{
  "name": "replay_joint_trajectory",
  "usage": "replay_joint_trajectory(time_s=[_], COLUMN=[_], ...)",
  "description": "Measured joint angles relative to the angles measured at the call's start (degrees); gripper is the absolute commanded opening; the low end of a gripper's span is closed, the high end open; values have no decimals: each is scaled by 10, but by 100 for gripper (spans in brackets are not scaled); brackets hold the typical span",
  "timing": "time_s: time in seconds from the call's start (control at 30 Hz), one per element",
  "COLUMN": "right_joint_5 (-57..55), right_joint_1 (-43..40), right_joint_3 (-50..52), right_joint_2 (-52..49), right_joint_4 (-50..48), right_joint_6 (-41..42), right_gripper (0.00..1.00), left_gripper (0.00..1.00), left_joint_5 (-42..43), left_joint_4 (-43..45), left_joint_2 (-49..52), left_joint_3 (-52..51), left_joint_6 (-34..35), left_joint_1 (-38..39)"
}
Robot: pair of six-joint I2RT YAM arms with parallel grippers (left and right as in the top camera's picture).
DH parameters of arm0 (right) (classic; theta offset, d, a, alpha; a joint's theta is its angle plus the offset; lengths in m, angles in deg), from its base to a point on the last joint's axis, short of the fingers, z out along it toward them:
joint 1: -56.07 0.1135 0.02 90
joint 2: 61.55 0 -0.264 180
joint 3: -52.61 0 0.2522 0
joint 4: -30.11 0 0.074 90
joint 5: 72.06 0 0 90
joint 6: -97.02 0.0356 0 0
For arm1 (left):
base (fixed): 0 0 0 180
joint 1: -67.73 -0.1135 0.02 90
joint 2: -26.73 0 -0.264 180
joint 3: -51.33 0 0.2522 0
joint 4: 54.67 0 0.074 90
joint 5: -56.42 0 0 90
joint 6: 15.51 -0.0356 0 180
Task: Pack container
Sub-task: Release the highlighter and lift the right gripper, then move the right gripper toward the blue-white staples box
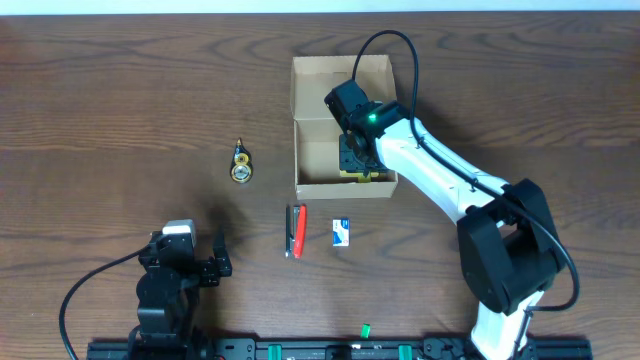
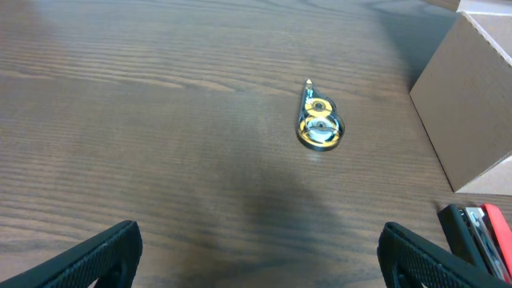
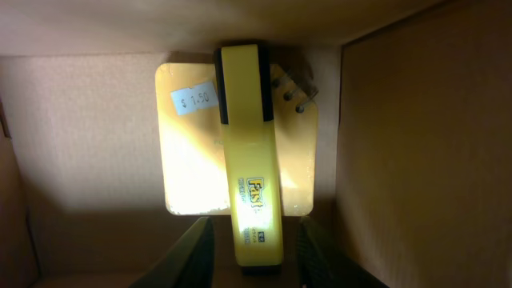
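The container (image 1: 320, 100), a tan cardboard box with its flap lid open, stands at the table's middle back. My right gripper (image 1: 352, 160) reaches down into it. In the right wrist view a yellow highlighter (image 3: 252, 160) lies on a pale-yellow pad (image 3: 192, 160) on the box floor, beside the box wall (image 3: 416, 144). My right gripper (image 3: 256, 228) is open, with a gap showing on each side of the highlighter's near end. My left gripper (image 1: 222, 262) hovers wide open over bare table at the front left, with nothing between its fingers (image 2: 120, 244).
A yellow correction-tape roller (image 1: 241, 165) (image 2: 318, 128) lies left of the box. A red and black tool (image 1: 296, 230) (image 2: 476, 224) and a small blue and white packet (image 1: 341, 233) lie in front of the box. A small green piece (image 1: 365, 328) sits by the front rail.
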State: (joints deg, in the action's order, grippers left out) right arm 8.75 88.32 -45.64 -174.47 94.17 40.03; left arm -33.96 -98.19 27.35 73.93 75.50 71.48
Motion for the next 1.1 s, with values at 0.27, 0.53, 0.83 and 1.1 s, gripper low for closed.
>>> replay_joint_trajectory(time_s=[0.27, 0.53, 0.83, 1.1], right_joint_5=[0, 0, 2, 18], right_joint_1=[0, 0, 0, 0], right_joint_3=[-44, -119, -194, -199], right_joint_2=[0, 0, 12, 99], right_joint_4=[5, 45, 156, 284], right_joint_6=[-2, -15, -19, -12], right_gripper=[30, 26, 26, 45], left_gripper=[95, 95, 95, 95], left_joint_5=[0, 0, 0, 0], left_joint_4=[0, 0, 0, 0], left_joint_2=[0, 0, 0, 0], left_joint_3=[0, 0, 0, 0], left_joint_6=[0, 0, 0, 0], left_joint_1=[0, 0, 0, 0])
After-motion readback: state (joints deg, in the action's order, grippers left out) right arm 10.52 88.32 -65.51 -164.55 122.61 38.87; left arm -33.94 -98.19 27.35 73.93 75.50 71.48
